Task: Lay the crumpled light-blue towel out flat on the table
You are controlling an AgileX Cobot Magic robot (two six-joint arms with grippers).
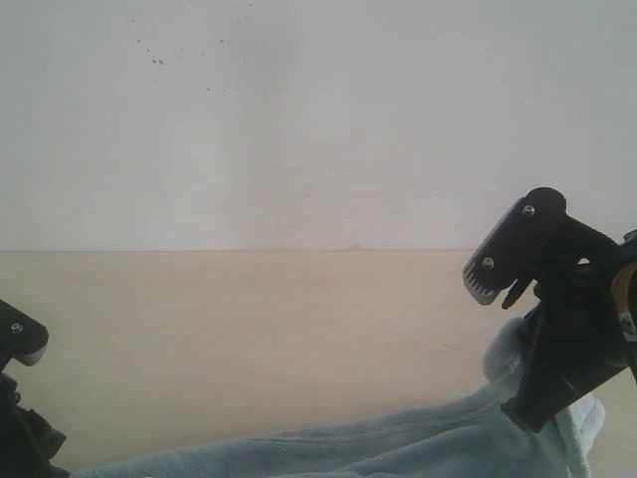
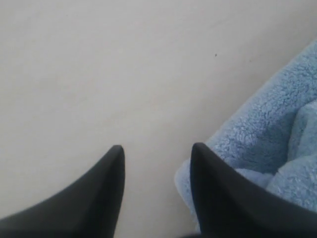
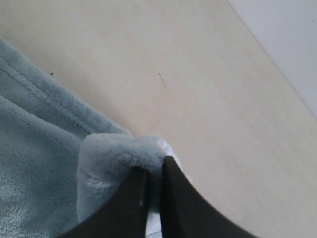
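Grasp step: right gripper [image 3: 154, 173] clamps a towel [image 3: 44, 148] corner, left gripper [image 2: 157, 153] gapes empty beside the towel's edge; next probably needs a left grasp, then an outward pull.

One towel [image 1: 398, 443], light blue and fluffy. One stitched hem [image 3: 44, 96] shows along its edge in the right wrist view. One surface [image 1: 249, 329], pale beige and plain. One white wall [image 1: 318, 119] behind it. Two end effectors: the left end effector [image 2: 156, 153] and the right end effector [image 3: 154, 171], each showing two dark fingers [image 2: 104, 198], four in all. The wall's small dark specks [image 1: 157, 60] are too faint to count
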